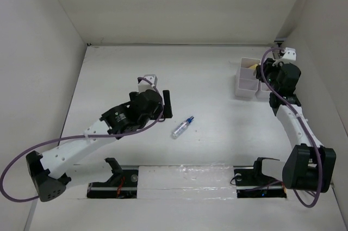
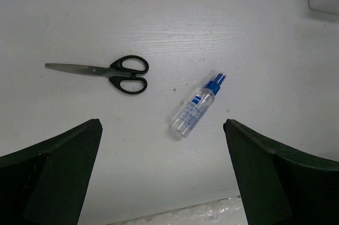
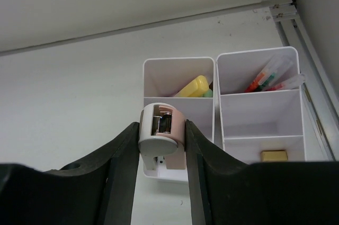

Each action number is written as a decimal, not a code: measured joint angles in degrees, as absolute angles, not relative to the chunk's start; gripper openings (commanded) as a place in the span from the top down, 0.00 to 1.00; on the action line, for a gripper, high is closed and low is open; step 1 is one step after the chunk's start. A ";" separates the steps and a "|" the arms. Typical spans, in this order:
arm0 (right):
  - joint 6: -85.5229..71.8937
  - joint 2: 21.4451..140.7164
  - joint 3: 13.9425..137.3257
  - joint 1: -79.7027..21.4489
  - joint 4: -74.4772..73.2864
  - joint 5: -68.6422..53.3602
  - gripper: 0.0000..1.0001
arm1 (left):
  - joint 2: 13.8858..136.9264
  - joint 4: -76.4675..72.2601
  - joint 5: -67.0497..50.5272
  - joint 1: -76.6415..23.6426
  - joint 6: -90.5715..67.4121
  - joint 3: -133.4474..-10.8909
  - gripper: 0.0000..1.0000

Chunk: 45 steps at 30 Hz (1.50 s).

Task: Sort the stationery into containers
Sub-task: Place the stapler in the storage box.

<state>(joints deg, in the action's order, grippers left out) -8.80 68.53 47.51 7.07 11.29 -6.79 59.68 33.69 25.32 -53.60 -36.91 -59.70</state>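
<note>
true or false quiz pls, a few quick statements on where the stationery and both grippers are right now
1. The right gripper is shut on a small pink and white item. True.
2. A yellow highlighter lies in a bin compartment. True.
3. The scissors sit in a bin. False: they lie on the table, beside the blue-capped bottle.
4. The blue-capped bottle lies on its side. True.
5. The left gripper holds the bottle. False: it is open, with nothing between its fingers.

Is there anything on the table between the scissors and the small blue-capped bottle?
No. In the left wrist view the white table between the scissors and the bottle is bare.
</note>
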 measured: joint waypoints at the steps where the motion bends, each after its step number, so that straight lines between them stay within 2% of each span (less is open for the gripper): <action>1: -8.80 68.84 47.48 7.33 11.29 -7.16 1.00 | 59.07 33.98 25.78 -53.60 -36.88 -59.57 0.00; 18: -10.44 69.25 47.35 8.58 12.12 -10.37 1.00 | 54.15 34.15 28.56 -53.60 -36.25 -58.06 0.00; 37: -11.81 69.47 47.35 9.41 12.34 -9.69 1.00 | 54.06 34.15 28.75 -53.60 -36.25 -57.43 0.00; 45: -12.08 70.59 46.33 9.41 18.50 -11.86 1.00 | 52.40 34.13 28.45 -53.60 -36.12 -57.30 0.00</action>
<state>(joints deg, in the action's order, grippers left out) -12.08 70.59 46.33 9.41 18.50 -11.86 52.40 34.13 28.45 -53.60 -36.12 -57.30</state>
